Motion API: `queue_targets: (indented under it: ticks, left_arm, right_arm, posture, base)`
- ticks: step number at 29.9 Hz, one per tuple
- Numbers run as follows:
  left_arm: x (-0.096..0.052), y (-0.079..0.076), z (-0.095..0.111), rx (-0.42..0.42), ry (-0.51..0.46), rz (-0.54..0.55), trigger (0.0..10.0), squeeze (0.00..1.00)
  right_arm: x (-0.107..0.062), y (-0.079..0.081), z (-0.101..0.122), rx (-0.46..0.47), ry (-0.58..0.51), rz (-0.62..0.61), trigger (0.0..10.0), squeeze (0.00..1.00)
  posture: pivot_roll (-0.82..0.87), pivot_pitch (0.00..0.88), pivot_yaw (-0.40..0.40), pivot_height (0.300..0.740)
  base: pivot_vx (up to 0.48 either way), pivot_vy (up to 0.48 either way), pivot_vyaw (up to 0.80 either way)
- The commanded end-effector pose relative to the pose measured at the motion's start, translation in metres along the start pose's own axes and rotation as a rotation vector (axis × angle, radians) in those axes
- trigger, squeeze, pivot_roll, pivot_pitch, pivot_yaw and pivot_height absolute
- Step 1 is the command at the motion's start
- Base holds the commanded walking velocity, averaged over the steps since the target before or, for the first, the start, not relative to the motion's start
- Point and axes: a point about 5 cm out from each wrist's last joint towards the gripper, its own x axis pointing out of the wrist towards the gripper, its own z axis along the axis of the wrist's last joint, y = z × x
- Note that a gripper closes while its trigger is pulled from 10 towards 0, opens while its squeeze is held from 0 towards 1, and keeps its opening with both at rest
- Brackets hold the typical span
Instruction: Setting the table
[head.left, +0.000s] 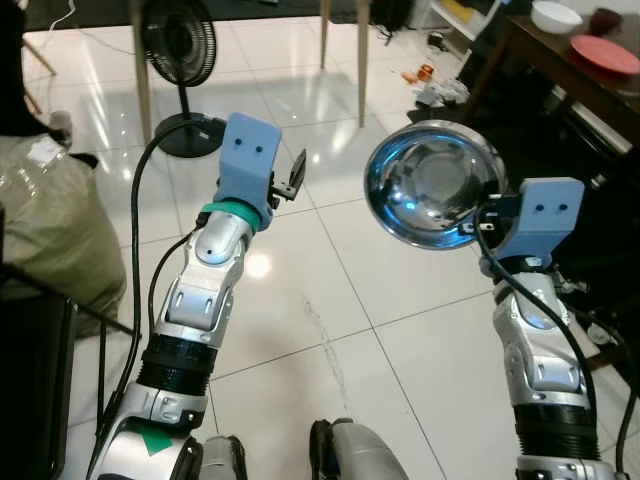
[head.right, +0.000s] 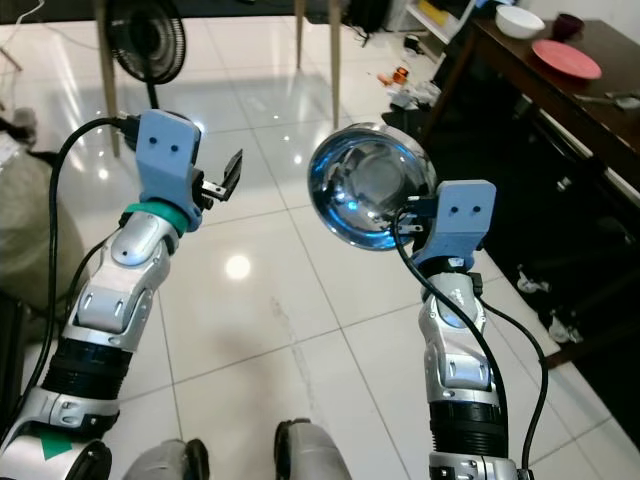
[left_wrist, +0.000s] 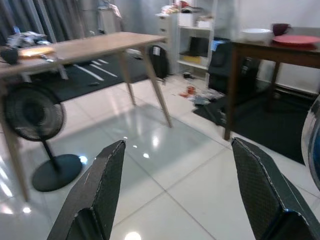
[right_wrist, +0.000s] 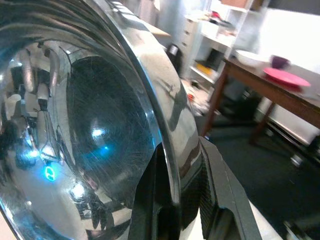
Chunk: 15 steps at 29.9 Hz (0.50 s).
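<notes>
Over glossy white tiles (head.left: 330, 290), the right gripper (right_wrist: 175, 197) is pinching a steel bowl (head.left: 435, 185); the left gripper (left_wrist: 175, 185) is gaping empty, a dark table (head.right: 560, 95) possibly holding dishes.

Lived-in home — dining table (left_wrist: 295, 50), fan (left_wrist: 34, 112), tiled floor (head.left: 300, 300)

Glossy white floor tiles (head.left: 300, 290) reflected ceiling light. A black pedestal fan (head.left: 180, 45) stood beside pale wooden table legs (head.left: 362, 60); a dark wooden table (head.right: 560, 95) stood rightward.
</notes>
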Motion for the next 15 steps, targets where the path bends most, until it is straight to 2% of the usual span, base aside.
queue_targets:
  ticks: [1,15]
  left_arm:
    - [-0.0003,-0.0033,-0.0005,0.004,0.005,-0.009,10.0,0.00]
    - [-0.0018,0.0005,0.0028,0.043,-0.006,0.015,10.0,0.00]
  right_arm:
    - [-0.0004,-0.0031,0.0016,0.006,-0.008,-0.014,10.0,0.00]
    - [0.0002,-0.0018,0.0019,0.006,-0.006,-0.013,10.0,0.00]
  posture:
    - [-0.02,0.028,-0.049,0.740]
    - [-0.01,0.035,-0.050,0.740]
  base:
    - [0.000,0.000,-0.80]
    - [0.000,0.000,-0.80]
